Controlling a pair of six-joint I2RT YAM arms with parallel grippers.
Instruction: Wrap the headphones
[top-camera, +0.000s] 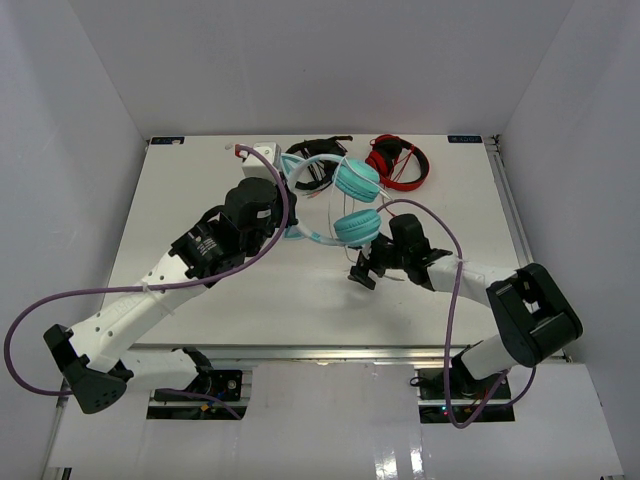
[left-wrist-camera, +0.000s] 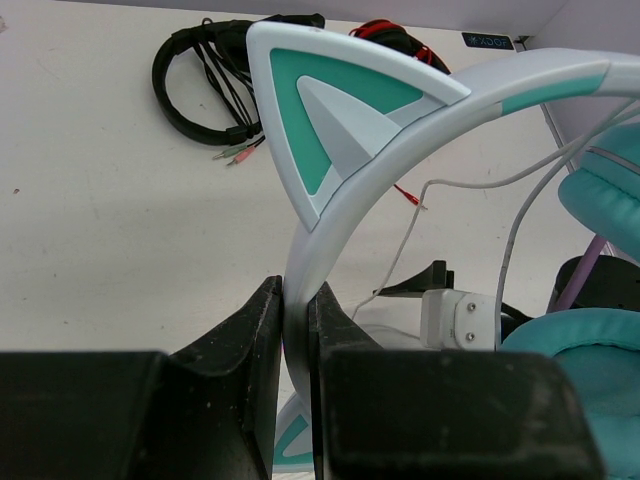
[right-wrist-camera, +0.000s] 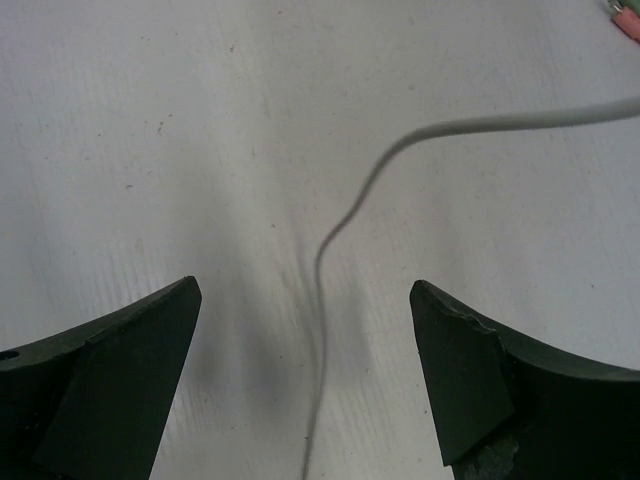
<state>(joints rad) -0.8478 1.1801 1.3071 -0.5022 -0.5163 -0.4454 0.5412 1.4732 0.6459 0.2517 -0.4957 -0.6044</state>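
The headphones (top-camera: 356, 181) hang in the air over the middle of the table, two teal earcups one behind the other, with the pale headband (left-wrist-camera: 330, 110) and its cat-ear point arching to the left. My left gripper (left-wrist-camera: 297, 312) is shut on the middle of the headband, both pads pressed against it. The thin white cable (right-wrist-camera: 340, 222) trails over the table and passes between the fingers of my right gripper (right-wrist-camera: 305, 300). That gripper is open, with nothing in its grip, just in front of the near earcup (top-camera: 356, 226) in the top view (top-camera: 363, 270).
Black headphones (top-camera: 312, 160) with a coiled black lead and red headphones (top-camera: 398, 161) lie at the back of the table. A reddish plug tip (right-wrist-camera: 625, 25) lies beyond my right gripper.
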